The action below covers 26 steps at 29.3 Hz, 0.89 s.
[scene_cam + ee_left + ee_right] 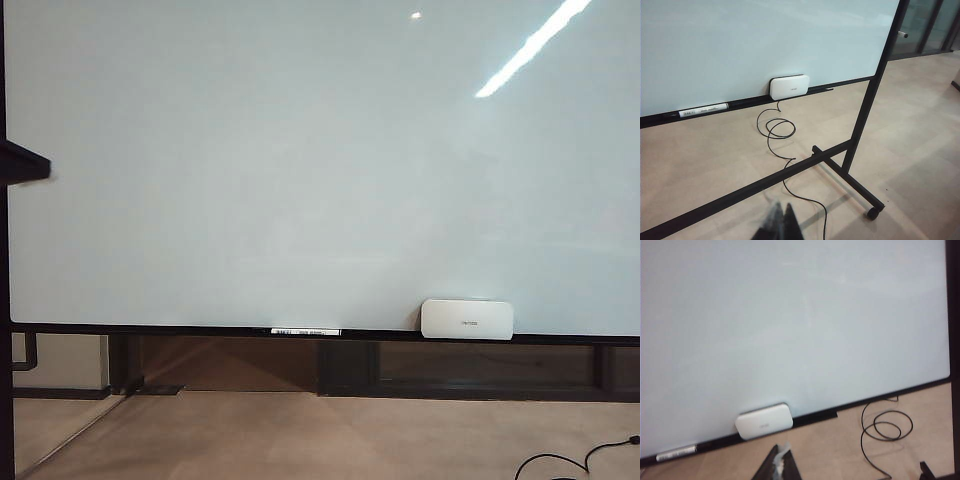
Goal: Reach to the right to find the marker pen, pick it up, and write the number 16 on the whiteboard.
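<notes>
a blank whiteboard (300,160) is filling the view. a white eraser (467,319) is sitting on its ledge at five o'clock, the marker pen (305,331) lying at six. the left gripper (780,222) and right gripper (779,465) are hanging clenched, grasping nothing.

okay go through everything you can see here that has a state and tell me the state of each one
whiteboard: blank, no 16 written yet.
marker pen: lying flat on the board's bottom ledge, not picked up.
eraser: resting on the ledge against the board, to the right of the pen.
cable: loosely coiled on the floor.
left gripper: fingers together, empty, well short of the ledge.
right gripper: fingers shut, empty, well short of the eraser.
</notes>
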### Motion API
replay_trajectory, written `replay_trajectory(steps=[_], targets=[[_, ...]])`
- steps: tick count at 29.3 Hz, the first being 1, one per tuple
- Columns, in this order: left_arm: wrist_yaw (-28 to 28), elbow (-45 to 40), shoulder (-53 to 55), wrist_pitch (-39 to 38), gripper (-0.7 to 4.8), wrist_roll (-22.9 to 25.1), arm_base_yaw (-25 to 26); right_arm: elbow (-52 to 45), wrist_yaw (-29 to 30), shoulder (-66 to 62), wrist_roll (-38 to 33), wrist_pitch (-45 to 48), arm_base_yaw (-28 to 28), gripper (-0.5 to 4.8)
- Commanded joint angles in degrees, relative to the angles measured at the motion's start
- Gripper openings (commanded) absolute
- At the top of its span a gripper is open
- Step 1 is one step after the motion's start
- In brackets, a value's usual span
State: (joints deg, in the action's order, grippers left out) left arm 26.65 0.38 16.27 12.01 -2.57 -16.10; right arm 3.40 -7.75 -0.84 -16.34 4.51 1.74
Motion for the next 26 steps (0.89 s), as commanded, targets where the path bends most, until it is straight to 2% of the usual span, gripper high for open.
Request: replay_trajectory(steps=[1,7,10,13,16,22,26], targets=[[0.72,0.22,6.27,8.35,-0.06,-1.49,0.02,3.76,-0.31,-2.89,0.63,1.42,0.04,0.08],[2.21,0.33,18.51,17.51,-0.06,-3.02,-0.04,13.75,-1.09,-12.13,6.12,1.79,0.00,0.08],[5.35,0.39,22.95,25.11,-0.06,-5.70,-0.04,19.67,-1.62,-16.92,10.80,1.97,0.00,0.08],[6.23,1.09,25.64,30.91,-0.06,-7.87,-0.04,23.71,-4.09,-21.00,16.92,3.06,-0.04,0.08],[7.02,2.73,26.67,33.31,-0.06,-7.98,-0.20,25.62,-4.81,-23.61,20.74,3.54,-0.66,0.08],[4.63,4.46,26.69,36.04,-0.06,-9.99,-3.10,25.68,-3.89,-27.34,21.53,6.10,-6.54,0.00],[5.55,6.25,26.69,35.45,-0.06,-13.14,-5.29,25.68,-1.29,-31.56,22.49,7.15,-14.84,0.00]])
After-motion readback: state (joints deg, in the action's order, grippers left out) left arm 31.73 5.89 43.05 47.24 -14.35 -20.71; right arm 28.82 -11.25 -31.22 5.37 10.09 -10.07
